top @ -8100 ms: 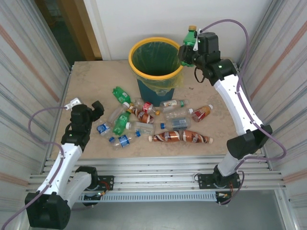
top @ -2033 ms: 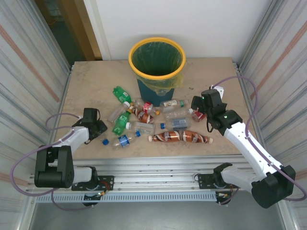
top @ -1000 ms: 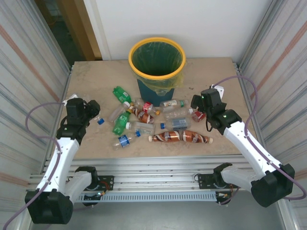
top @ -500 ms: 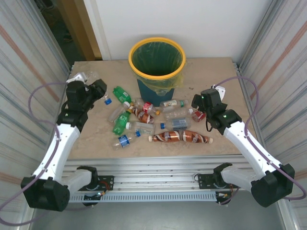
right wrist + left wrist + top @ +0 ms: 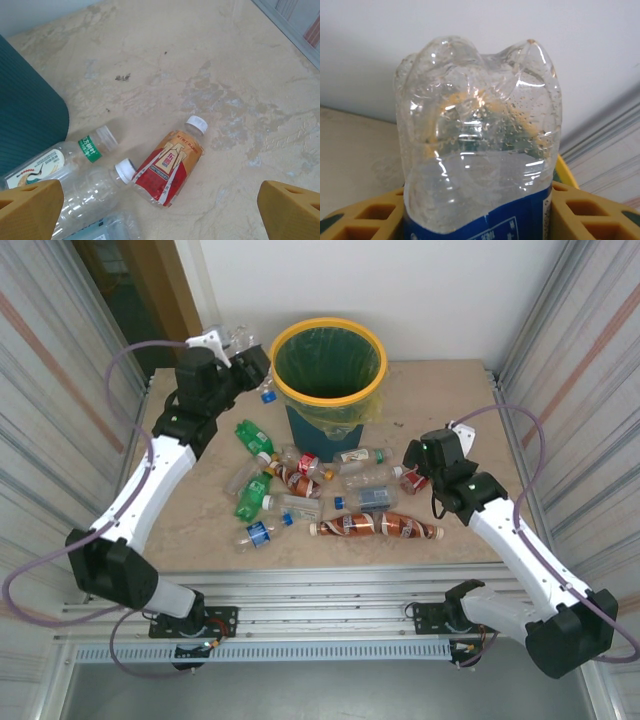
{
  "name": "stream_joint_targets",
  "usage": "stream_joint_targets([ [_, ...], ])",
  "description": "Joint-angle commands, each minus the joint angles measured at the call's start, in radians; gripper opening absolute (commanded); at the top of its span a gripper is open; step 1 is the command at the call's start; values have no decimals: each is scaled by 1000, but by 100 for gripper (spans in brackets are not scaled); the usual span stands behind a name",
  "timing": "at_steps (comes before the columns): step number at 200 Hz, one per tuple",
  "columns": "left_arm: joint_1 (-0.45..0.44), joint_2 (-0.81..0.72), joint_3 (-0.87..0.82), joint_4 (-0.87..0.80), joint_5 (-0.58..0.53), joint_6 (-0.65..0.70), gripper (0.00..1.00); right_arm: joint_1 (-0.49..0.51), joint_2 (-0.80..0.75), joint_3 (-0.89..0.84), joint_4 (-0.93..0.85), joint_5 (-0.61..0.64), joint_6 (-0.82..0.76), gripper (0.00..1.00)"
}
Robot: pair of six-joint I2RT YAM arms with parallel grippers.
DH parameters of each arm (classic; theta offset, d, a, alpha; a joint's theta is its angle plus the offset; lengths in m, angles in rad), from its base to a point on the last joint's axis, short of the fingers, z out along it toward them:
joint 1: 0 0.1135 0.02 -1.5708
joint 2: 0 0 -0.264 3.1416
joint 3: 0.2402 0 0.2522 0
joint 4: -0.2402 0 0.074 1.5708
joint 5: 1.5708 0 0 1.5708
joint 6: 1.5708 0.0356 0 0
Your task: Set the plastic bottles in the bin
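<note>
Aloft, clear bottle (image 5: 480,140) clamped in left pincer (image 5: 251,365), beside bin (image 5: 305,428).

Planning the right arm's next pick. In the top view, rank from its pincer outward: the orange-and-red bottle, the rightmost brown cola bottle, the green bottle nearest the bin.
1. Orange-and-red bottle, just beside the right pincer.
2. Rightmost brown cola bottle, toward the near edge.
3. Green bottle, across the pile on the left.

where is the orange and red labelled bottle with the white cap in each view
top external: orange-red bottle, mid-right of the picture, partly under the right arm.
right wrist: lower centre, white cap pointing up-right.
shared landmark: the bin, teal wall at the right wrist picture's left edge.
</note>
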Motion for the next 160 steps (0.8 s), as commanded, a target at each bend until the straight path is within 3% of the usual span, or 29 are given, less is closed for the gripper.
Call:
stream_joint_targets([
  [1,-21,64,121,33,41,26,44,-9,-26,-16,-24,31,44,98],
  [64,-49,350,434,14,150,80,44,-9,-25,-24,-46,35,98,98],
  [111,-85,574,717,-137,217,180,48,-10,-27,-32,-57,37,120,98],
  [160,-110,684,785,-176,250,253,52,-29,-45,-65,-64,35,152,98],
])
